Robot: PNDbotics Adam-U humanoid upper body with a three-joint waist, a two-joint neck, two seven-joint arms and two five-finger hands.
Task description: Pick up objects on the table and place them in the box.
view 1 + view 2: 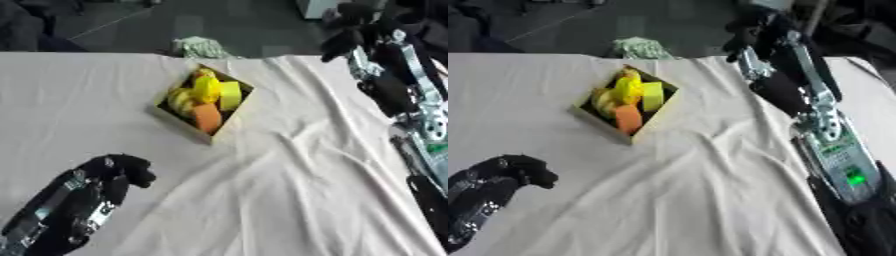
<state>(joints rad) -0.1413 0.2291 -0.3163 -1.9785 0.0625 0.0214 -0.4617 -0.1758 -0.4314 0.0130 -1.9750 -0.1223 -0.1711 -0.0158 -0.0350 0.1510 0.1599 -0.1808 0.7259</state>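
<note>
Only the right eye view shows the bench's (710,200) right edge; box (224,125) sits far-centre, left hand (118,172) curled empty near-left, right hand (750,37) far-right, can't tell its fingers.

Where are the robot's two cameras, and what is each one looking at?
Left eye view: sits in the robot's head, looking down at the cloth-covered table; its left hand shows curled at lower left, its right arm along the right edge.
Right eye view: sits in the head just beside it, looking down the same way; the right hand shows raised at the top, past the table's far edge.
Both share the box holding yellow and orange things.
</note>
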